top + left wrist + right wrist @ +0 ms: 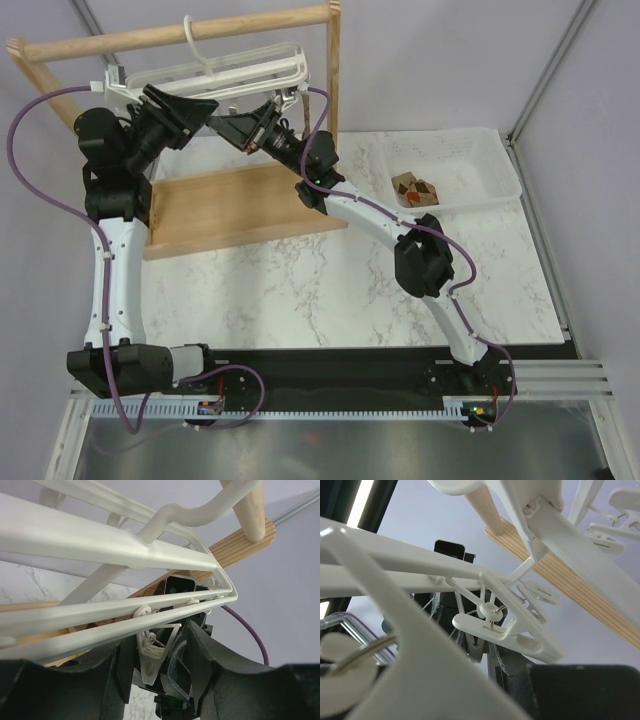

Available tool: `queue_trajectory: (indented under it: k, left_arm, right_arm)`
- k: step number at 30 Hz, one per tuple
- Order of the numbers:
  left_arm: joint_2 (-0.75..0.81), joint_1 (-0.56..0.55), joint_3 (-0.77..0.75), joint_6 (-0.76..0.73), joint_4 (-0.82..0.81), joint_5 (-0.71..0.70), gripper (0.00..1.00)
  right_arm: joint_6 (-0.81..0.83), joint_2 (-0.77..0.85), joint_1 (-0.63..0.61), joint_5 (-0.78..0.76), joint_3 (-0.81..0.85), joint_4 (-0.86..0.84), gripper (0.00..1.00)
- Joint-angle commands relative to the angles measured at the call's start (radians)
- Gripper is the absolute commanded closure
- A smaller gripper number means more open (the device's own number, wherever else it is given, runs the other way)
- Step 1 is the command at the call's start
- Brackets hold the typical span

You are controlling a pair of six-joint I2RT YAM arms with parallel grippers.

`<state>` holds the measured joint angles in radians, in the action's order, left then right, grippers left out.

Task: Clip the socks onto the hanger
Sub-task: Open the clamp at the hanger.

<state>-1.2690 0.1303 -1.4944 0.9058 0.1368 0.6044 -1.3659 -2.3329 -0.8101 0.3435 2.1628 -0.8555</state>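
Under the white clip hanger [250, 65] hung on the wooden rack [200, 35], the left gripper [157, 655] stands spread either side of a dangling clip [149, 652]. Whether the right gripper [222, 122] is open or closed cannot be told. One argyle sock [415, 190] lies in the white basket [500, 160], well apart.

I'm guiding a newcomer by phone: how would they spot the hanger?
Find the wooden rack at the back left. From its top bar hangs the hanger, a white plastic frame with dangling clips, unlike the bare wood or the white basket on the right.
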Motion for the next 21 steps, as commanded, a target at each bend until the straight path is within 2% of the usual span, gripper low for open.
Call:
queue_trajectory:
  k: [1, 4, 14, 21]
  left_arm:
    - [-0.009, -0.011, -0.04, 0.033, -0.042, 0.009, 0.49]
    - [0.0, -0.009, -0.038, 0.031, -0.048, -0.002, 0.51]
    - [0.01, -0.009, -0.033, 0.028, -0.062, -0.017, 0.67]
    - [0.013, -0.009, -0.035, 0.021, -0.06, -0.02, 0.77]
  right_arm:
    - [-0.027, 0.055, -0.004, 0.037, 0.023, -0.059, 1.0]
    - [-0.027, 0.058, -0.004, 0.04, 0.019, -0.06, 1.0]
    - [-0.032, 0.075, 0.0, 0.045, -0.018, -0.083, 1.0]
    - [-0.03, 0.08, 0.005, 0.042, -0.04, -0.086, 0.89]
